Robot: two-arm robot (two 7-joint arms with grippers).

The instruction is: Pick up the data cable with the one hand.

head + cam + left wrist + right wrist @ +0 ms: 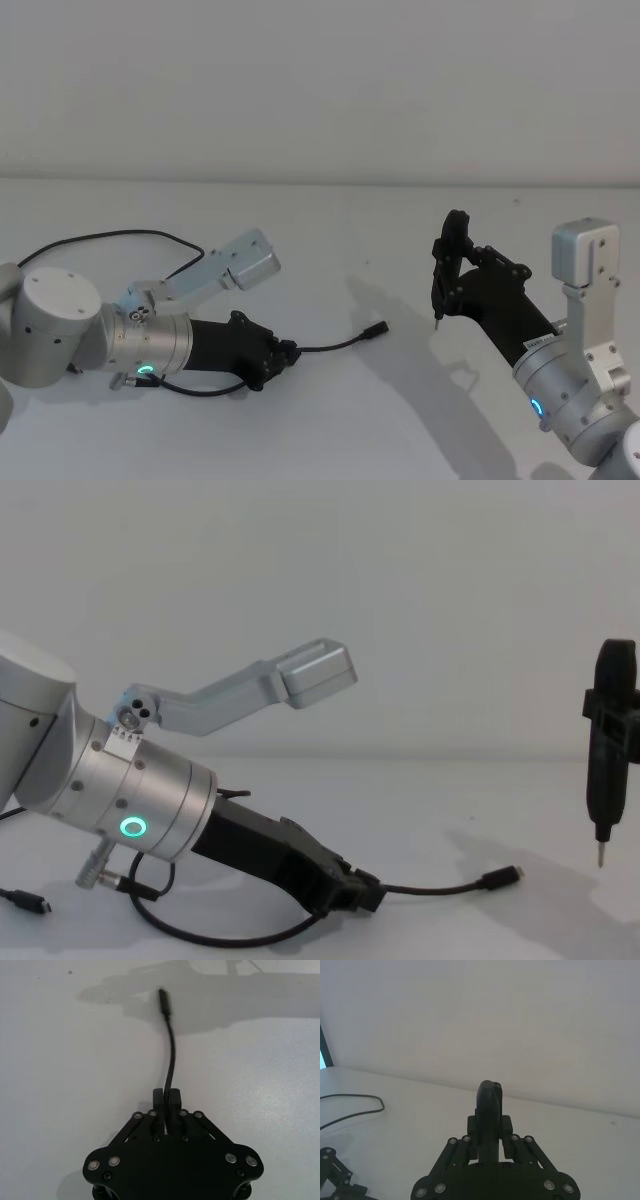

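Left gripper (166, 1094), low over the table (60, 1060), with its fingers pinched shut on the data cable (172, 1055). In the head view the free end runs on toward 2 o'clock, and its plug (376, 329) seems to lie on or just off the surface. Grasp judged made; the lift is not yet done. Right gripper (452, 278), at 3 o'clock of the plug, is raised and clamped on a pen-like tool (603, 770). Plain white table, with a bare pale wall (300, 80) behind.

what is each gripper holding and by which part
The left gripper is shut on the data cable, on the cord behind its plug. The right gripper grips a black pen-like tool around its middle.
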